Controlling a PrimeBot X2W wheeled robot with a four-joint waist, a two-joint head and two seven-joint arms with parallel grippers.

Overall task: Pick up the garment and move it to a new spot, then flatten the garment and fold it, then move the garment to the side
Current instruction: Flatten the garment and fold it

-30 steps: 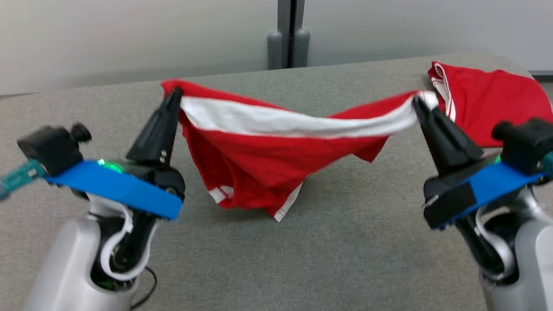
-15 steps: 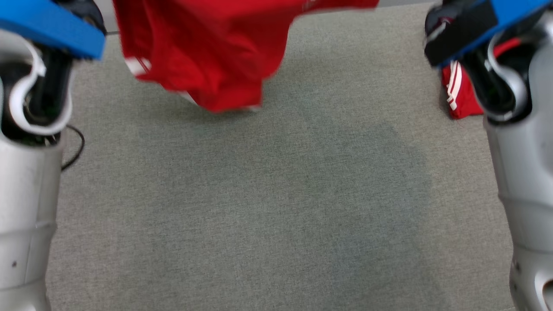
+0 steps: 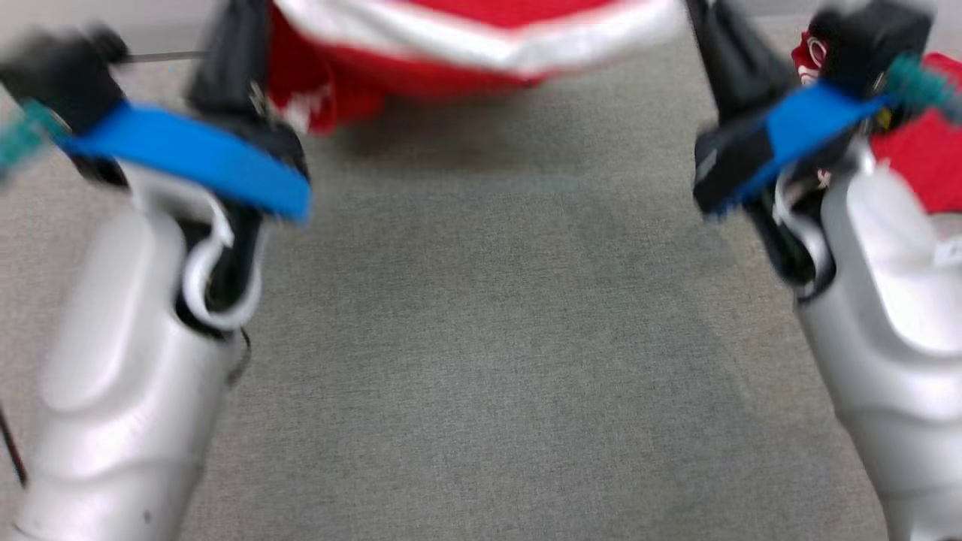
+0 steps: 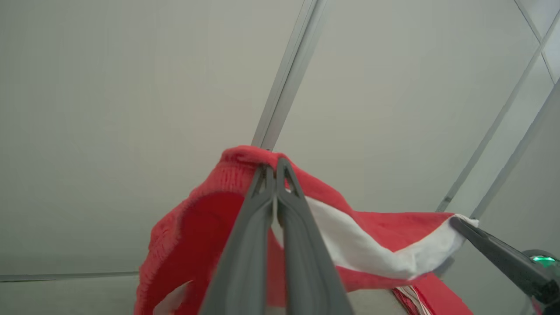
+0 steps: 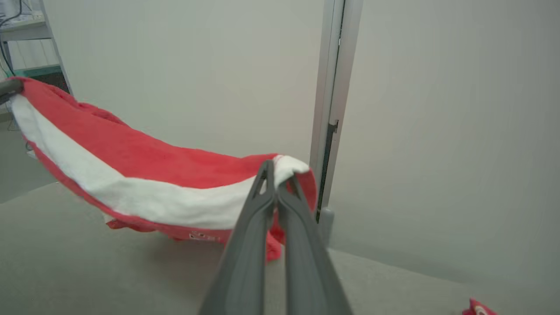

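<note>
The garment [image 3: 481,41] is red with a broad white side stripe and hangs stretched between my two grippers over the grey table [image 3: 481,338]. My left gripper [image 3: 234,34] is shut on the garment's left end; the left wrist view shows the fingertips [image 4: 275,165] pinching the red edge [image 4: 236,175]. My right gripper [image 3: 710,34] is shut on the other end, its tips [image 5: 275,168] clamped on the white band [image 5: 153,201]. The band sags in the middle. The head view is blurred and cuts off the garment's top.
A second red garment with white stripes [image 3: 921,154] lies on the table behind my right arm, and its corner [image 5: 479,308] shows in the right wrist view. Pale wall panels with a grey post [image 5: 332,109] stand behind the table.
The head view has swung down and partly back up. Both grippers keep their hold. The garment, whose lower part rested on the table, now hangs farther back.
</note>
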